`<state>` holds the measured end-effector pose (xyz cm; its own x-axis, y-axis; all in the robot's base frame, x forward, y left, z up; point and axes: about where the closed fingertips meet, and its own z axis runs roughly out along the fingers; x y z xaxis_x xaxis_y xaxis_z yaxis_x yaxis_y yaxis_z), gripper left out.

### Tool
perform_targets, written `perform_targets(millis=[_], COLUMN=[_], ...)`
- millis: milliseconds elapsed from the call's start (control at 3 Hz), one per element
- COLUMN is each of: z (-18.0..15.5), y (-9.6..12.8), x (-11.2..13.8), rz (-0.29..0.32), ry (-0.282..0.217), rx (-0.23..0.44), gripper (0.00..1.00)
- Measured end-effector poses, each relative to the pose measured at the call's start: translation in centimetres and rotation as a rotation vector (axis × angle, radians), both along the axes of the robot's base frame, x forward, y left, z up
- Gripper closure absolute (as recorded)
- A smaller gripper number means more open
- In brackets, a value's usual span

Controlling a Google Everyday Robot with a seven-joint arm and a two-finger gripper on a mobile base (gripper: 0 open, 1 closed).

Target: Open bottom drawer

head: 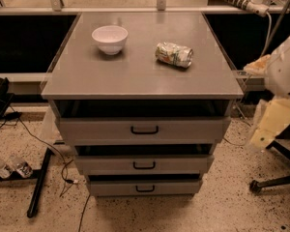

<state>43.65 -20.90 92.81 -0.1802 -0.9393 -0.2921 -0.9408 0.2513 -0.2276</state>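
Plainly, the cabinet point(135, 76) holds three stacked drawers. The gripper point(267, 124) hangs at the right edge of the view, beside the cabinet and well apart from every handle; it is fully open. The bottom drawer point(111, 188) sits lowest, just above the floor point(193, 216), and looks shut or nearly so. Its handle point(145, 189) is small, so the gripper should probably drop low, approach the front squarely, close around the bar and pull straight out.
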Motion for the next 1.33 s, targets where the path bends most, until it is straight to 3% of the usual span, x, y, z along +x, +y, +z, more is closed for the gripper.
perform_targets(millis=[333, 667, 1333], z=[-5.1, -11.4, -10.6], y=[-0.1, -1.2, -0.9], x=[0.0, 1.6, 1.1], rz=[0.041, 0.034, 0.04], ry=[-0.026, -0.069, -0.062], rx=[0.091, 0.181, 0.172], gripper=[0.0, 0.0, 0.0])
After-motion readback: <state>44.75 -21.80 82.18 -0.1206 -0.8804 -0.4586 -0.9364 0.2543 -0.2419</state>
